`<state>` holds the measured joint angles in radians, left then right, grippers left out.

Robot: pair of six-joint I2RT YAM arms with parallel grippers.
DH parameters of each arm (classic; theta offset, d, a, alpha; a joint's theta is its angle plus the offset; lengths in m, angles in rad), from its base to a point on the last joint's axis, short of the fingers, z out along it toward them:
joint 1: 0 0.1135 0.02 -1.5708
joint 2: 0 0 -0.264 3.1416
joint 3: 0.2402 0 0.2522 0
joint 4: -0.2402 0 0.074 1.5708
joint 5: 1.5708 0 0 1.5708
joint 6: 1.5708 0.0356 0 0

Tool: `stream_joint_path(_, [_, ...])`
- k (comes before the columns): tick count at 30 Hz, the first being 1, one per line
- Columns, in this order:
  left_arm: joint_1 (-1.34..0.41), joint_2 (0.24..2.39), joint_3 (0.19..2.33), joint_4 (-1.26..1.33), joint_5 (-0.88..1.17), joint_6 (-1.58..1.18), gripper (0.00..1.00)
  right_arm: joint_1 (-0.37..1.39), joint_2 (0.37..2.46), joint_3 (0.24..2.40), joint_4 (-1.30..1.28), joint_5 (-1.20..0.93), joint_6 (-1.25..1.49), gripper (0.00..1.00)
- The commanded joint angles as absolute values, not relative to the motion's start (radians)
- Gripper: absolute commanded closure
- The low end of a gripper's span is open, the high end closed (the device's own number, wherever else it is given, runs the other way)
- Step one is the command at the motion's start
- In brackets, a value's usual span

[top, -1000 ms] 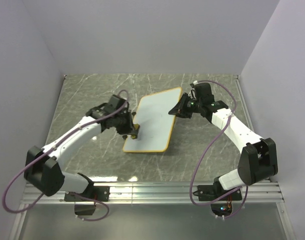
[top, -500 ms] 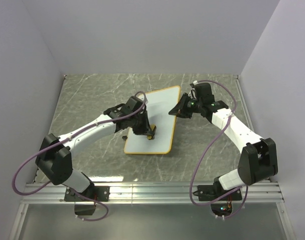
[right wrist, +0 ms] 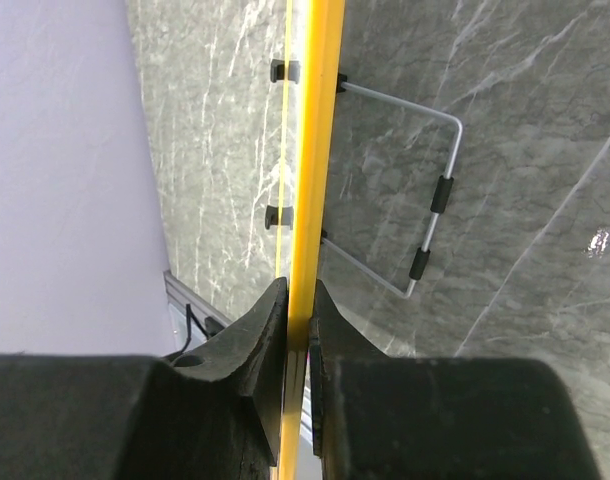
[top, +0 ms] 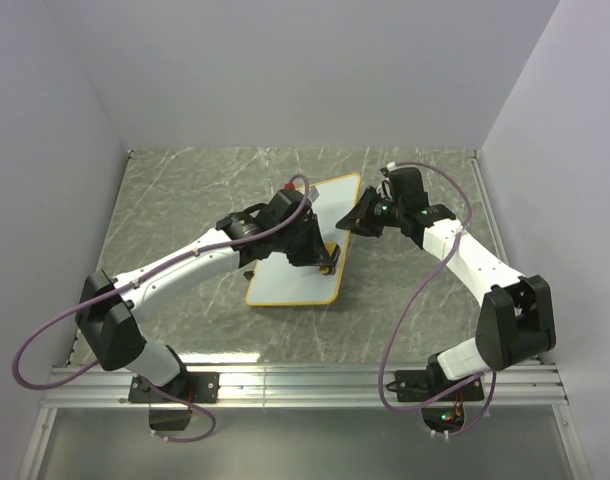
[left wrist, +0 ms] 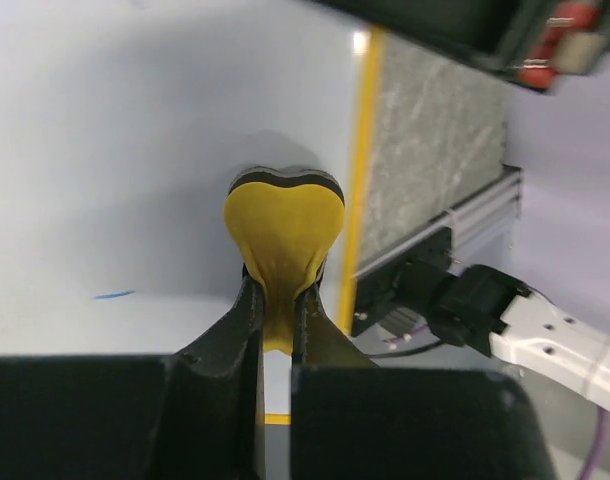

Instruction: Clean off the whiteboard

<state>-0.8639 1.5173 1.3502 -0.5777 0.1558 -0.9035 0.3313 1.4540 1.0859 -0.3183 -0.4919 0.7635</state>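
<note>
- The whiteboard [top: 290,280] lies mid-table, slightly right of centre, with its long side running from near-left to far-right.
- The left gripper [top: 328,258] is closed down narrow on a yellow eraser [left wrist: 283,225] and presses its dark underside onto the board, close to the right-hand frame.
- The right gripper [top: 357,222] is clamped on the orange-yellow frame [right wrist: 310,150] near the middle of the board's long right side, bracing it.
- To wipe well, I judge the eraser should stay flat under even pressure. Strokes should overlap and stop short of the frame, while the right arm resists any sliding.
- The pass should go back towards a short blue stroke [left wrist: 115,294], left of the eraser and nearer the camera.
- Only the left wrist view shows that blue stroke. From above, the arm covers much of the board and the bare part looks clean.
- Only the right wrist view shows the board edge-on, with a bent wire stand [right wrist: 430,215] and small black clips [right wrist: 282,70] at the frame.
- Only the overhead view shows both arms and the board's place on the marbled table [top: 185,190].
</note>
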Motion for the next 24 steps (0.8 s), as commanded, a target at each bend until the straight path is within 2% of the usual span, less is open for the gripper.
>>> stream_joint_path(1, [-0.85, 1.47, 1.301, -0.635, 0.089, -0.92, 1.0, 0.359, 1.445, 1.049, -0.357, -0.488, 0.692, 1.0])
stream_joint_path(6, [-0.844, 1.442, 1.152, -0.611, 0.08, -0.919, 1.0, 0.351, 1.443, 1.04, -0.356, -0.492, 0.692, 1.0])
stream_joint_path(13, [-0.804, 1.48, 1.065, -0.604, 0.035, -0.879, 1.0, 0.351, 1.448, 1.049, -0.357, -0.497, 0.695, 1.0])
stream_joint_path(21, [-0.612, 1.49, 1.014, -0.624, 0.054, -0.79, 1.0, 0.351, 1.439, 1.051, -0.362, -0.499, 0.696, 1.0])
stream_joint_path(24, [-0.558, 1.451, 1.064, -0.676, 0.028, -0.762, 1.0, 0.351, 1.437, 1.052, -0.365, -0.495, 0.698, 1.0])
